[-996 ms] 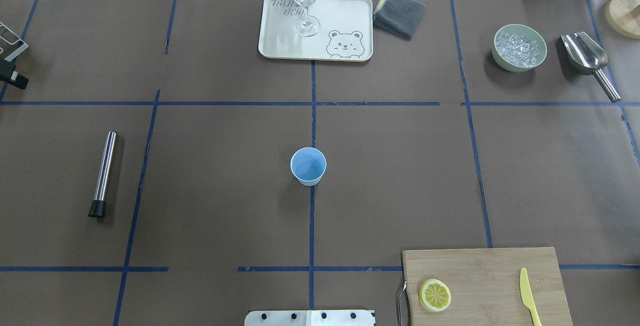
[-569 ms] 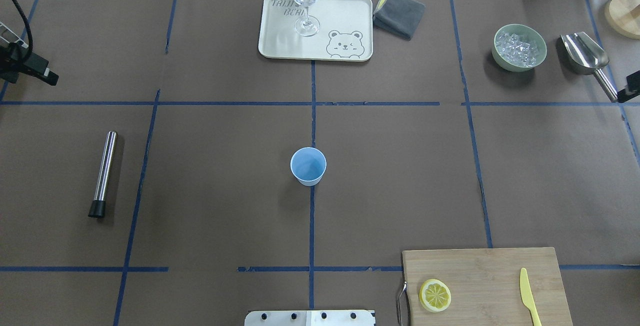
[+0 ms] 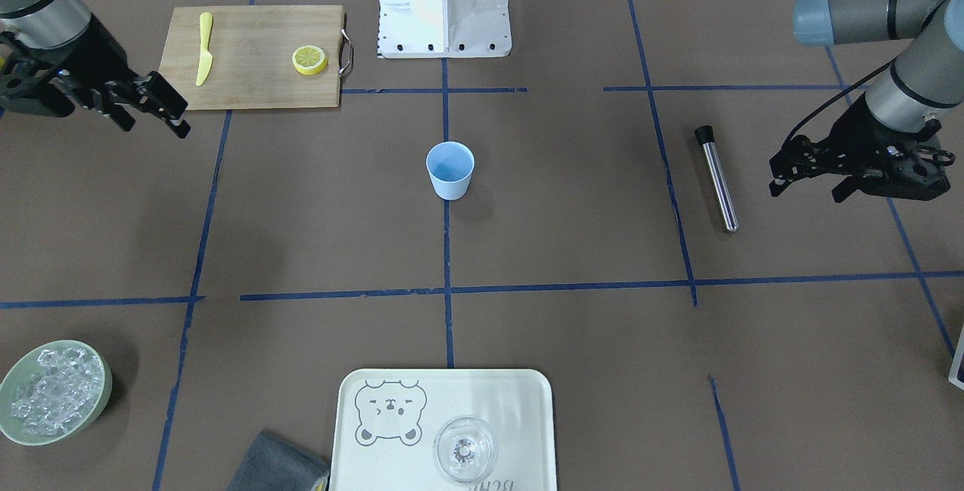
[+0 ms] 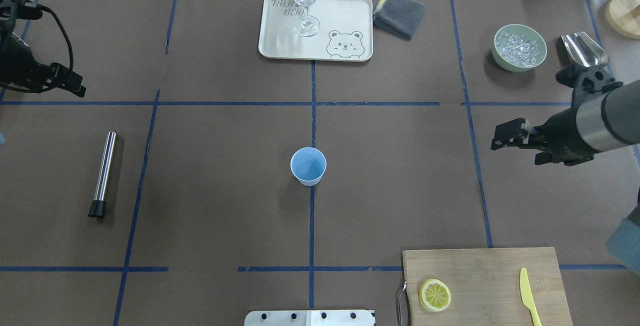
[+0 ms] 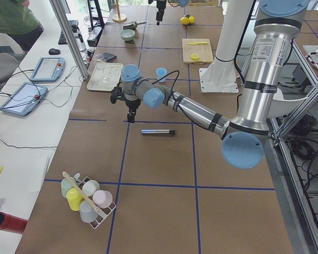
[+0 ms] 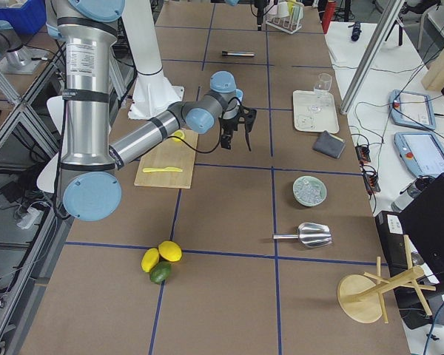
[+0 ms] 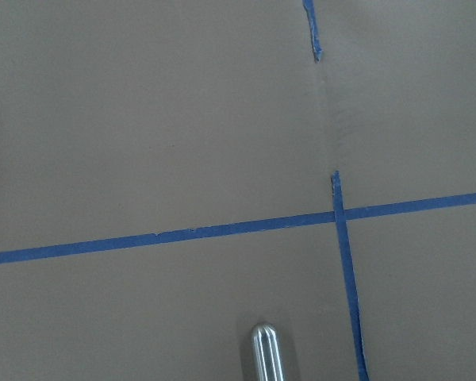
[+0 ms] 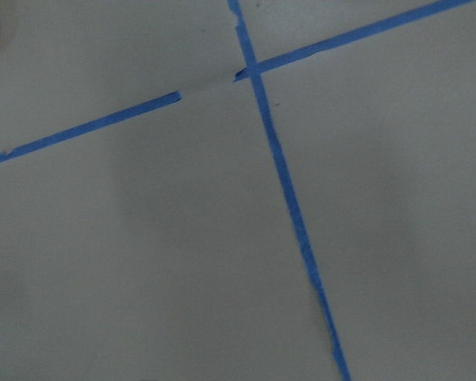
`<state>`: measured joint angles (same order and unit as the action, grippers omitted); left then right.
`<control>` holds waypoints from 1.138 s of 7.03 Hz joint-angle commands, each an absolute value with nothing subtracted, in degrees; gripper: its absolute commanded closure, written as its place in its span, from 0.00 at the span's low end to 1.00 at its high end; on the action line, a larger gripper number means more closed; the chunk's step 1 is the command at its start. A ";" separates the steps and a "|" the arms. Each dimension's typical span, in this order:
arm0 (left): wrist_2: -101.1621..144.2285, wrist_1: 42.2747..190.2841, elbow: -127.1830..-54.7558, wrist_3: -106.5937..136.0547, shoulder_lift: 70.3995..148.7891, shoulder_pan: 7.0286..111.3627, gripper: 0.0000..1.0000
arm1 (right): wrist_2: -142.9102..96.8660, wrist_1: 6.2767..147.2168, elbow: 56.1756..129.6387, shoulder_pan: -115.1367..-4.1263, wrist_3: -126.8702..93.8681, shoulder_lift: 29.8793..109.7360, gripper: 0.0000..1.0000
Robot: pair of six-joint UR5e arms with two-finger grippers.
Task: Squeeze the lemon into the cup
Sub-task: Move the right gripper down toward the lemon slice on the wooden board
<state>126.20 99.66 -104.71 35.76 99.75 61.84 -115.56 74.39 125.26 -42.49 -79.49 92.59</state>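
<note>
Both arms have swung in from the edges since a second ago. Leftmost, the left gripper (image 3: 807, 184) hangs over the surface (image 4: 225, 206) beyond the steel rod (image 4: 103, 173), spread and empty. At centre the cup (image 4: 308, 165) stands upright. The lemon (image 4: 435, 295) lies cut face up on the cutting board (image 4: 490, 271), near its handle end and well apart from the knife (image 4: 527, 296). The right gripper (image 4: 517, 152), likewise spread and empty, hovers well short of the board. As I judge it, an off-centre pinch could skid the lemon away, and a low carry could topple the light cup. Front-facing shows both grippers whole; overhead crops the left one, and the wrist views show no fingers.
</note>
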 commanded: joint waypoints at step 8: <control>125.33 100.72 -104.41 39.46 100.63 58.27 0.00 | -80.97 89.48 126.49 -2.22 -93.68 84.11 0.00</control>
